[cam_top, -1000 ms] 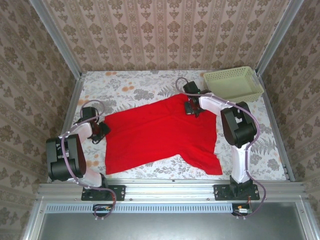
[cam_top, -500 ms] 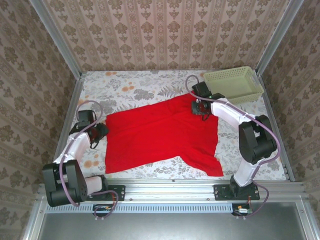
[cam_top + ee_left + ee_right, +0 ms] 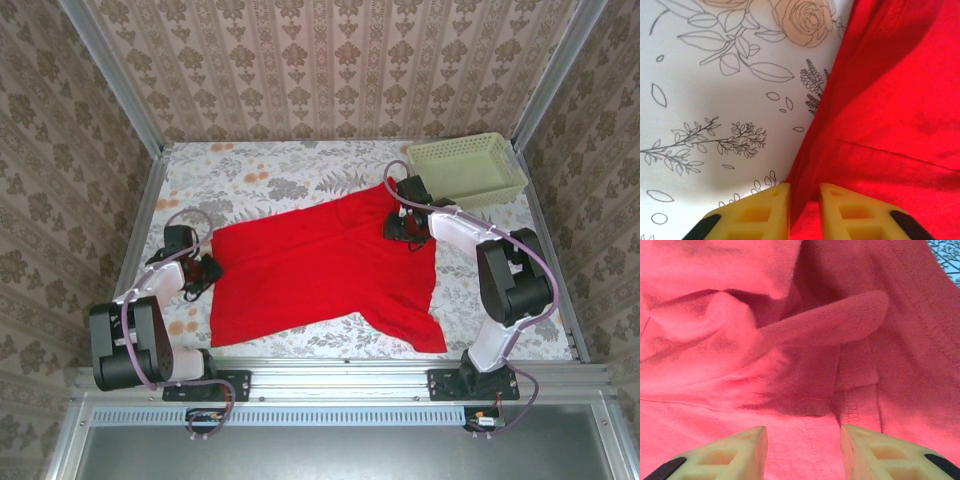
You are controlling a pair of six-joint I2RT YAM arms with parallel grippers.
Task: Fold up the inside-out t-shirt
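Bright red soft cloth t-shirt [image 3: 320, 270] lies spread flat mid-table on the white floral-print tabletop [image 3: 270, 180]. Its long side runs L to R, w/ one sleeve flaring toward the near-right corner. Pale green plastic lattice basket [image 3: 465, 167] sits at the far-right corner, apart from the shirt.

Left gripper [image 3: 203, 270] is down low at the shirt's left edge. From its wrist cam the yellow fingers [image 3: 760, 212] are drawn narrow, w/ the red hem running into the slim gap btwn them, but not yet nipped on the cloth.

Right gripper [image 3: 403, 228] is at the shirt's far-right part, near the basket. Its pale fingers [image 3: 730, 450] stand partway apart, not gripping. There's red fabric under and ahead of them, and a rumpled raised fold just beyond the tips.
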